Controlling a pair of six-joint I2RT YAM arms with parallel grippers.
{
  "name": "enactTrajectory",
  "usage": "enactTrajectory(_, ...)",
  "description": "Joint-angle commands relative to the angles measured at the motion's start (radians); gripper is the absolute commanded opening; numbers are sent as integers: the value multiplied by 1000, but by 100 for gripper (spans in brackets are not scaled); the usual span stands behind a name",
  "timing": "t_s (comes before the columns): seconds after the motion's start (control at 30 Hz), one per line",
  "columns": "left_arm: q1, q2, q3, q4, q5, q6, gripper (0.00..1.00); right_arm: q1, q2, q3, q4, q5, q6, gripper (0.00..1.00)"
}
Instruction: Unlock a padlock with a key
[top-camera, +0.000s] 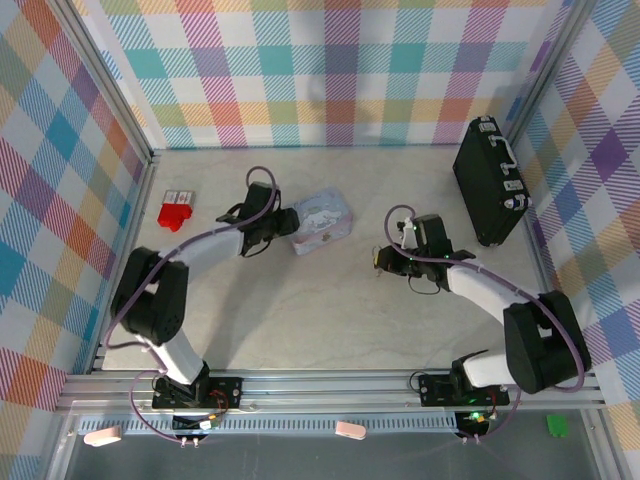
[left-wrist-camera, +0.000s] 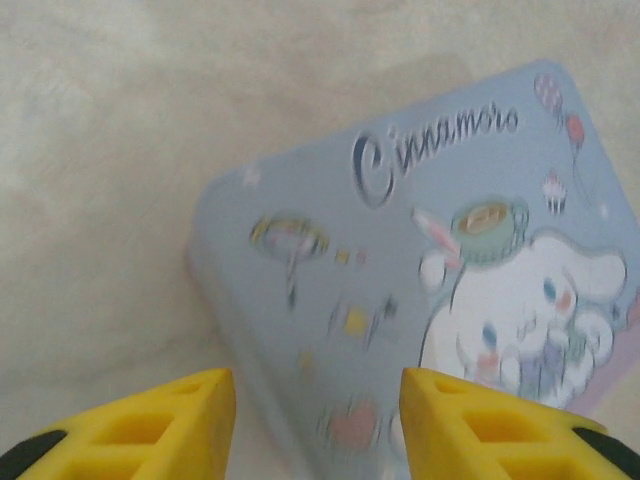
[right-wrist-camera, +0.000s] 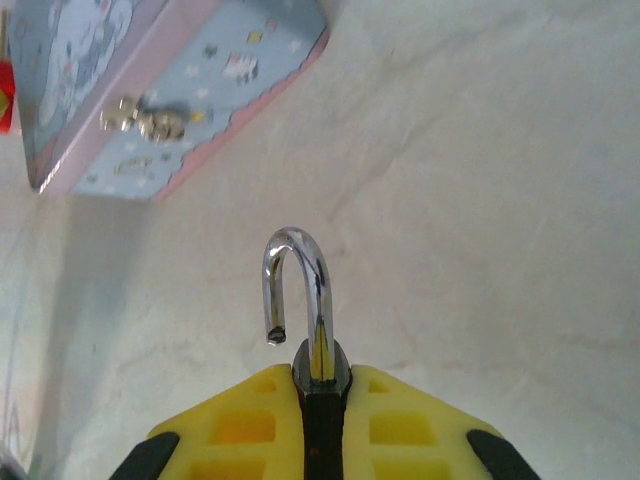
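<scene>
We judged the task to be at or near completion. In the right wrist view, the right gripper (right-wrist-camera: 320, 380) was clamped on the dark body of the padlock (right-wrist-camera: 320, 345) at the bottom centre of the frame. The silver shackle (right-wrist-camera: 297, 238) pointed up the frame. One leg of the shackle was seated in the body; the other ended free and clear of it, so we read the padlock as unlocked. What was left, in our judgement, was at most removing the key and setting the padlock down on the desk (right-wrist-camera: 480, 200). We could not make out the key. The yellow fingers covered nearly all of the padlock body, so the keyway and anything seated in it were hidden. In the left wrist view, the left gripper (left-wrist-camera: 315, 390) stood partly open at the lower edge of the frame with nothing between its fingers. It hovered over the lid of the pastel tin (left-wrist-camera: 400, 250); that view was soft, so fine detail was lost. In the top view, the left gripper (top-camera: 288, 222) was just beside the left end of the tin (top-camera: 325, 218) near the centre. The right gripper (top-camera: 385, 260) was right of centre, apart from the tin. There the padlock was too small to resolve.
</scene>
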Motion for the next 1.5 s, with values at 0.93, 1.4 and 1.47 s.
enactTrajectory(0.93, 31, -933, -612, -37, -231, 95, 95, 236, 125, -47, -60, 99, 44, 26)
enactTrajectory(1.4, 31, -885, -416, -267, -517, 66, 100, 236, -164, 78, -368, 432, -198, 44)
enactTrajectory(1.47, 31, -893, -408, -285, -579, 65, 100, 236, -221, 89, -378, 512, -245, 48)
